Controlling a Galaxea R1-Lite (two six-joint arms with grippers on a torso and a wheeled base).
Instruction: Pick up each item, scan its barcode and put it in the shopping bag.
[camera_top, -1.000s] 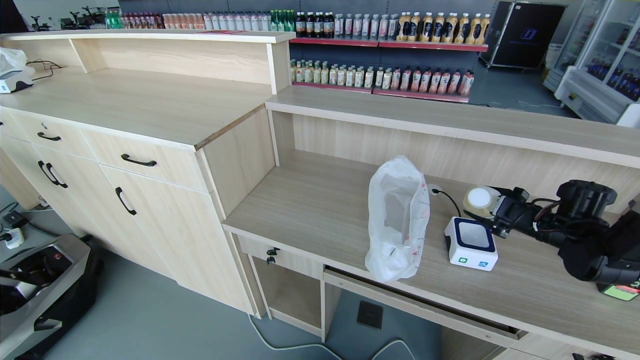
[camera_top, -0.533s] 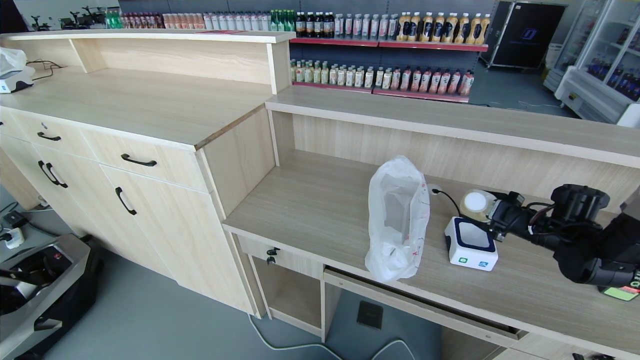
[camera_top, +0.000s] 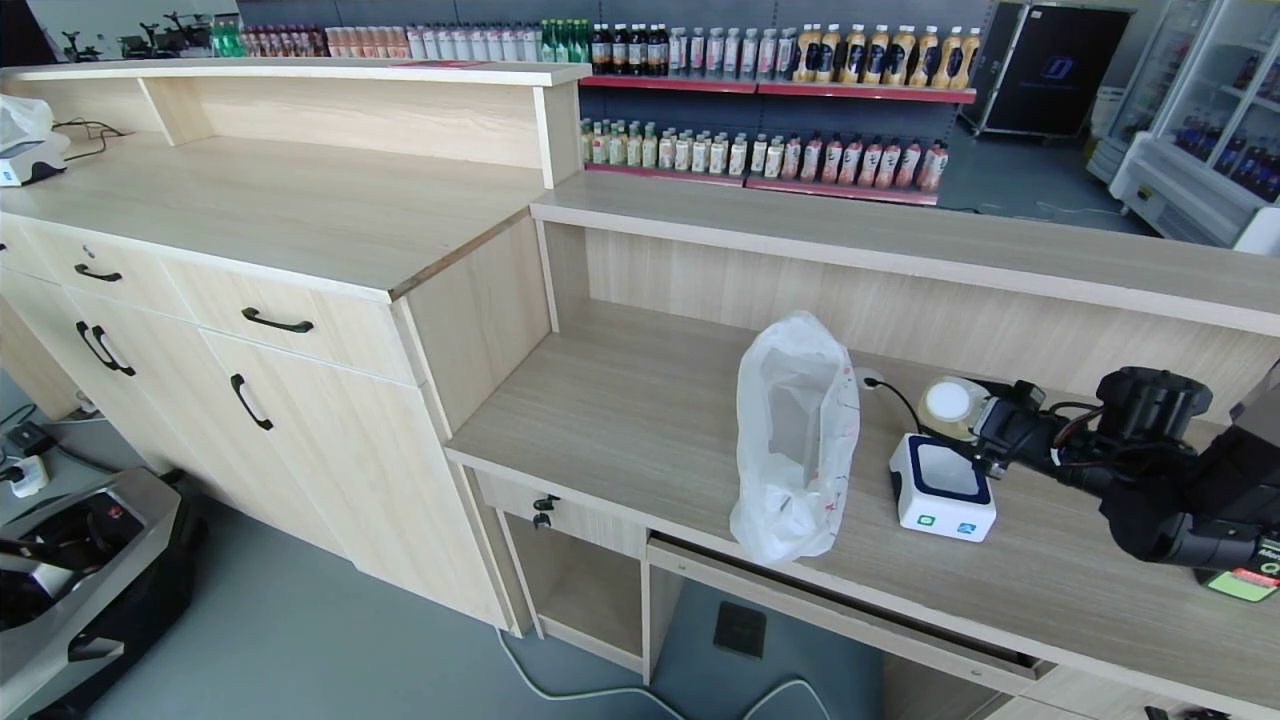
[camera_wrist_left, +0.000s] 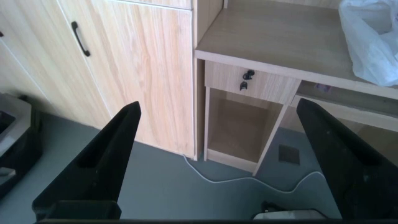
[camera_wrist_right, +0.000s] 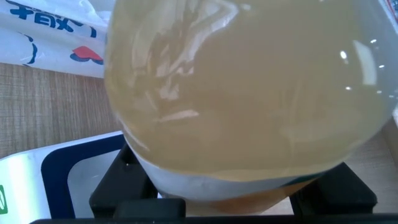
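Grip: bottle (camera_top: 948, 404) is clamped in the right end effector (camera_top: 985, 425).
Risk: scan may be missed if bottle is tilted away from scanner (camera_top: 942, 487) at 6 o'clock.

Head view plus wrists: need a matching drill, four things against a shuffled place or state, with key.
1 bag
2 scanner
3 bottle
4 left pincer

A open, above the floor
B gripped by the right pincer
C white box with a blue rim
D translucent plastic, standing on the desk

Pairs: 1-D, 2-C, 3-B, 4-A
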